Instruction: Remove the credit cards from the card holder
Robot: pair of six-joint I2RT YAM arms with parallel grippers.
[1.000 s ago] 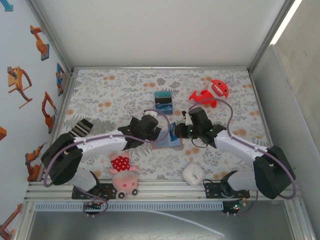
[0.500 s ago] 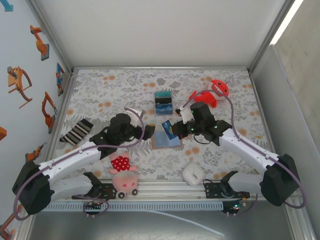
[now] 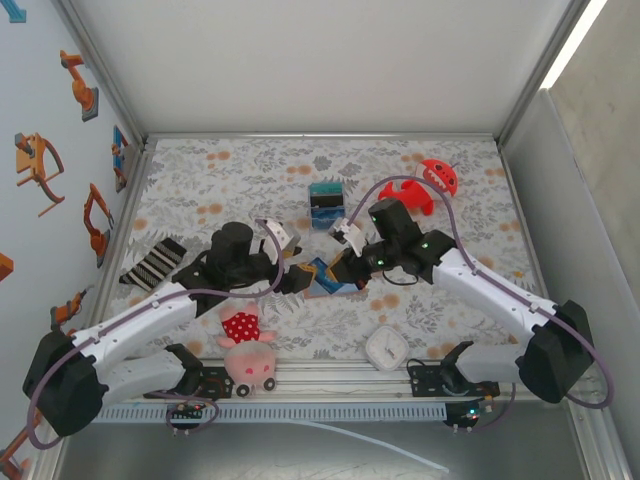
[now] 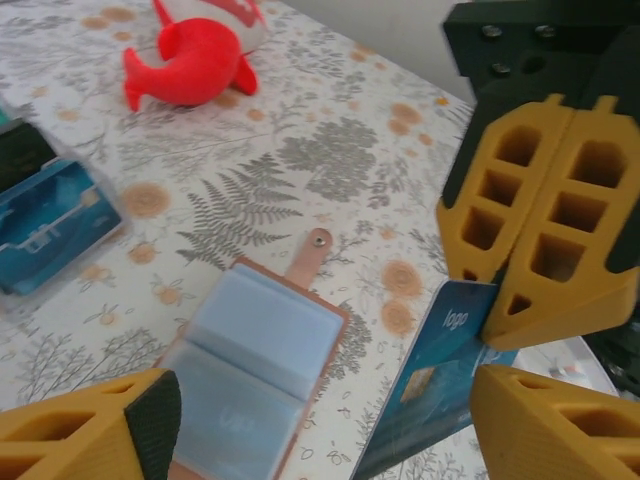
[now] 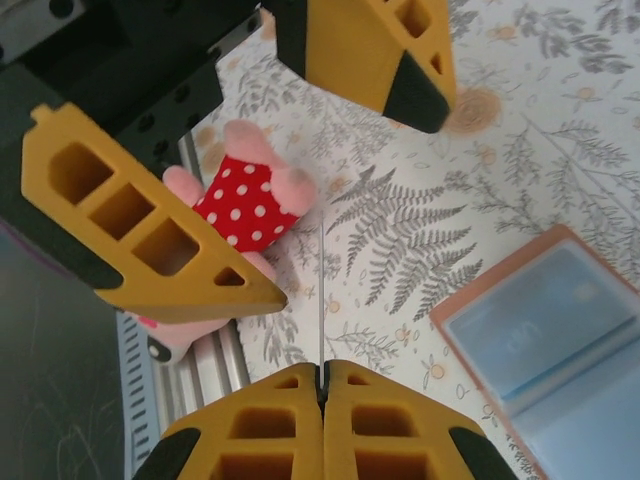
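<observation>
While work gathers at the middle of the table [image 3: 200, 190], the left gripper [image 3: 288, 277] stands with jaws apart and the right gripper [image 4: 505, 310] is clamped on a blue card [image 4: 440, 390]. Below them the holder [image 4: 255, 365] lies open, flat. The card hangs between the left fingers [image 4: 90, 430], long axis slanting down-left in the left wrist view, so the left arm looks nearest

Your table [image 3: 240, 170] carries a grey fern-print cloth with orange blossoms, spread edge to edge. A white back panel [image 3: 320, 60] closes the far edge and a grey panel [image 3: 560, 200] the right. Your left wall [image 3: 40, 220] is pale blue, bearing orange robot-arm stickers [image 3: 78, 82]. An aluminium rail [image 3: 330, 378] lines the near edge. A bright light strip [image 3: 572, 42] glows upper right.
</observation>
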